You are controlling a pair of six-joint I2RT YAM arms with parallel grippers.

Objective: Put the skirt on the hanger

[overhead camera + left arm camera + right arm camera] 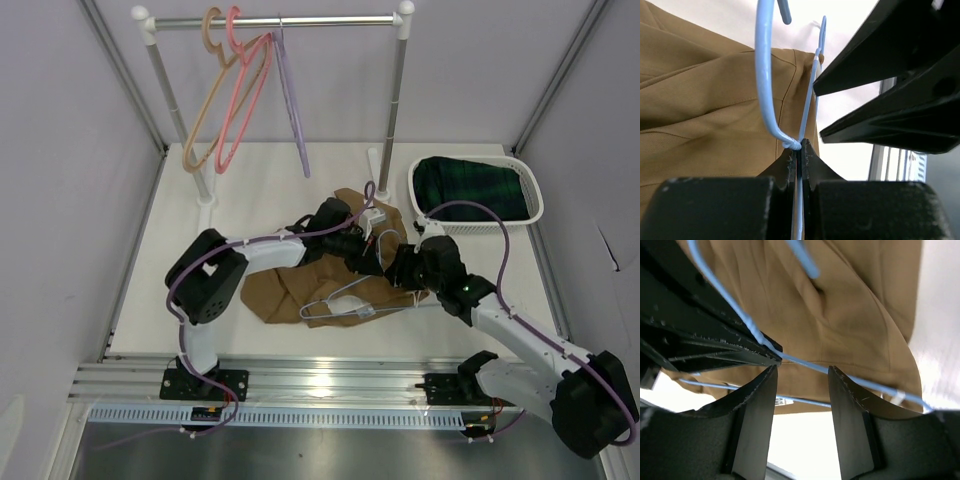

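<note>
Two claws are meeting over the skirt [285, 290], which is lying crumpled at table [240, 200] centre. The cloth is looking soft, light and floppy, so I judge it will be sagging and sliding on smooth wire. Best taking it by an edge, not the bulk.

The hanger [764, 75] is held up over the skirt. It is looking like thin, springy, slick wire, best held at the neck under the hook. The left claw [797, 150] is pinching there, clamped on the wire. The right claw [802, 368] is straddling the arm wire, part open and gripping nothing.

Room: most is lying toward 9 o'clock. The rack [270, 20] is crowding 12, the basket [480, 227] is sitting at 2, and the rail [320, 385] is edging 6.
</note>
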